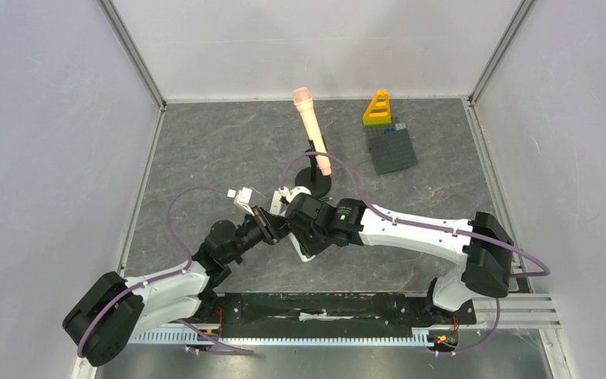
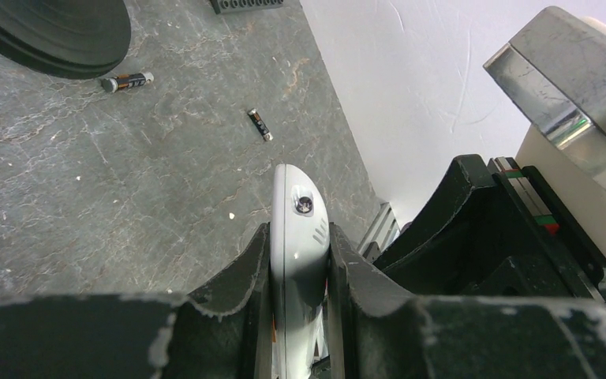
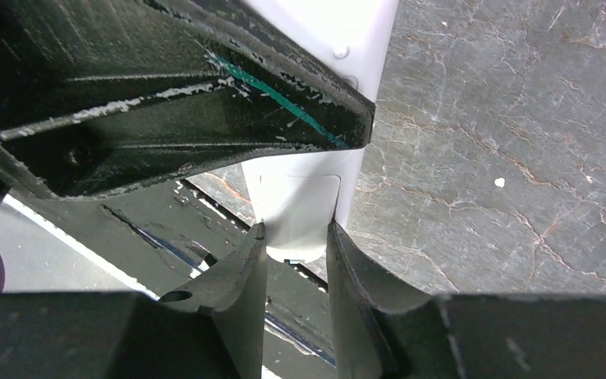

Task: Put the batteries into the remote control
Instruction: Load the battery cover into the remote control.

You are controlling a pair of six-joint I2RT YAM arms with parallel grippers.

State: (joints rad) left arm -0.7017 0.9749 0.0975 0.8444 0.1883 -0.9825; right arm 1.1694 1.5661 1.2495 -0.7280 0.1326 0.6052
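Closest in, just past the arm bases, the two arms meet nose to nose over the middle of the table [image 1: 205,150]. The left gripper [image 2: 300,235] is clamped on the white remote [image 2: 300,201], a finger pressed to each long side. The remote stands on edge and pokes out past the fingertips, off the table. The right gripper [image 3: 293,229] comes at the same remote from the other side and pinches its narrow end, both fingertips against the casing. A rounded panel seam shows on the face turned to the right wrist camera. Whether anything sits behind that panel I cannot tell.

Beyond the remote's tip, two batteries lie loose on the stone-patterned surface, apart from both grippers. The nearer battery [image 2: 259,125], dark with an orange band, lies a little past the tip. The farther battery [image 2: 126,80] lies close beside the round black base [image 2: 47,31] of a stand, not touching it.

From above, that stand carries a peach-coloured microphone [image 1: 312,126] tilted toward the back wall. Farthest off, at the back right, lies a dark grey studded plate [image 1: 394,150] with a yellow triangular piece [image 1: 377,109] at its far edge.
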